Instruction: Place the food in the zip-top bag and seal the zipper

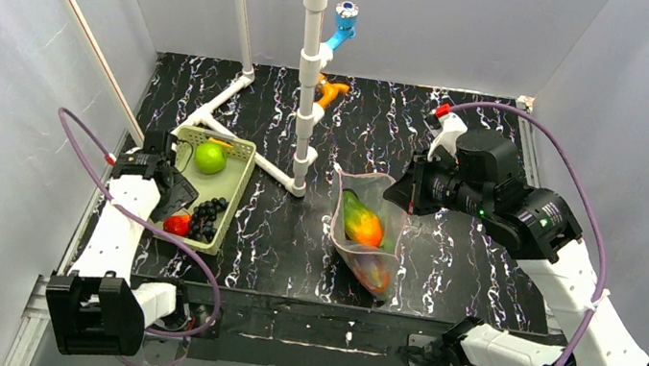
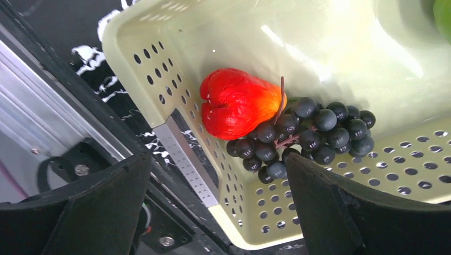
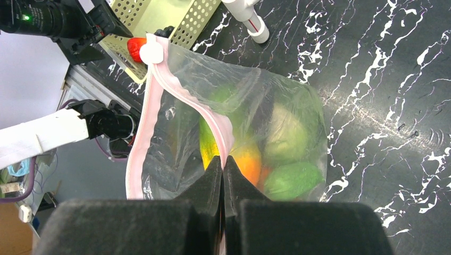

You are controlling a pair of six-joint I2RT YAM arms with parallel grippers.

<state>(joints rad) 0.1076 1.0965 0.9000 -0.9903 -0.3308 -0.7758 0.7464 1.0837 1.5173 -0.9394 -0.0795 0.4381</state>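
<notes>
The clear zip-top bag (image 1: 351,189) lies mid-table, its mouth open. Inside are the red-orange-green mango (image 1: 362,220) and green fruits (image 3: 291,178). My right gripper (image 3: 223,161) is shut on the bag's pink zipper strip (image 3: 147,127); it is at the bag's far right corner (image 1: 394,196). My left gripper (image 2: 218,207) is open and empty above the near corner of the pale green basket (image 2: 175,138). In that basket lie a red fruit (image 2: 236,103), a dark grape bunch (image 2: 311,133) and a green round fruit (image 1: 210,157).
A white pipe stand (image 1: 308,74) rises at the back centre, its foot reaching between basket (image 1: 239,195) and bag. A blue fitting (image 1: 345,21) and an orange piece (image 1: 329,92) are behind it. A white slider (image 3: 151,52) sits on the zipper's far end.
</notes>
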